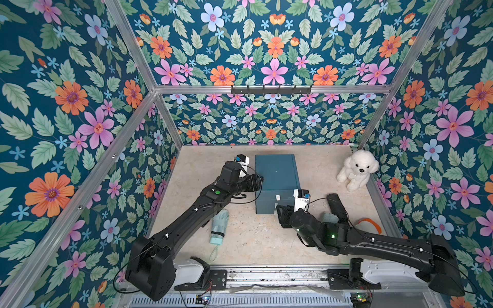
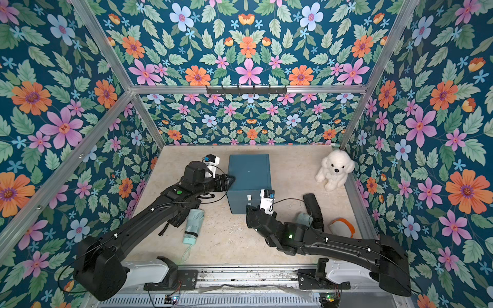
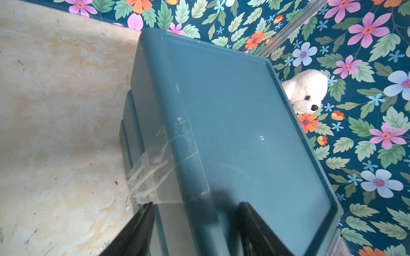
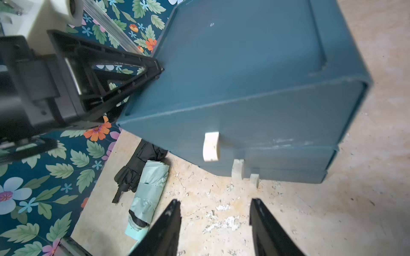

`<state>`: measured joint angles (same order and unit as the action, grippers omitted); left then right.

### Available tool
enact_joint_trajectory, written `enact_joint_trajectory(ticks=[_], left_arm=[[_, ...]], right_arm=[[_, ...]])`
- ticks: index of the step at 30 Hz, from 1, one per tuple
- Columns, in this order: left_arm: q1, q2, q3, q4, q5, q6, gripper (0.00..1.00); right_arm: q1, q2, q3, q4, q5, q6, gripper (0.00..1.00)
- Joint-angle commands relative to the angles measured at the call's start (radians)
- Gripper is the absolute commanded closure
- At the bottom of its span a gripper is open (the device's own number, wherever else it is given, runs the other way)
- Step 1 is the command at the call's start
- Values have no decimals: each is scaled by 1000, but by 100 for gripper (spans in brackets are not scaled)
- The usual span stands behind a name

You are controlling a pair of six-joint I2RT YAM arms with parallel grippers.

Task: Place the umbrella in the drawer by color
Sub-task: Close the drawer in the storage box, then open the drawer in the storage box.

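Note:
A teal drawer cabinet stands mid-floor, and the drawers I can see are closed behind white handles. A mint umbrella lies folded at its front left, beside a black umbrella half under my left arm. Another black umbrella and a mint one lie at the right, partly hidden by my right arm. My left gripper is open and straddles the cabinet's top left edge. My right gripper hangs open and empty before the handles.
A white plush dog sits in the back right corner. An orange-and-white object lies by the right wall. Floral walls enclose the beige floor on three sides. Clear tape sticks to the cabinet's left side.

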<state>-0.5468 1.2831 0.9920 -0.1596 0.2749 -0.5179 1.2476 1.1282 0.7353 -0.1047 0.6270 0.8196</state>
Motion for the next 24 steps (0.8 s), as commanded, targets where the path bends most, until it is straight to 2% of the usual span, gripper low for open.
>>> enact_joint_trajectory(ticks=[1,4,7,9,11,15,18,22,24], left_arm=[[2,-23,-2,-6,-21,-24,35],[2,-70,-17,24,-68,-44,34],[7,-124,-44,58,-119,-67,29],[13,-149,-63,82,-125,-77,24],[17,-145,-67,88,-118,-85,23],[24,-107,-62,101,-96,-118,25],[24,-91,-74,130,-82,-144,26],[25,-75,-90,171,-47,-152,27],[27,-62,-85,164,-42,-142,28]], right_arm=[[12,-51,-77,-31,83,98,43],[14,-133,-212,42,121,183,42],[15,-234,-340,175,94,179,41],[13,-284,-402,253,80,181,40],[12,-304,-442,320,70,194,40],[-4,-227,-418,325,63,226,37],[-40,-144,-414,420,11,234,36],[-150,-50,-463,672,-174,269,40],[-163,-3,-471,775,-212,245,41]])
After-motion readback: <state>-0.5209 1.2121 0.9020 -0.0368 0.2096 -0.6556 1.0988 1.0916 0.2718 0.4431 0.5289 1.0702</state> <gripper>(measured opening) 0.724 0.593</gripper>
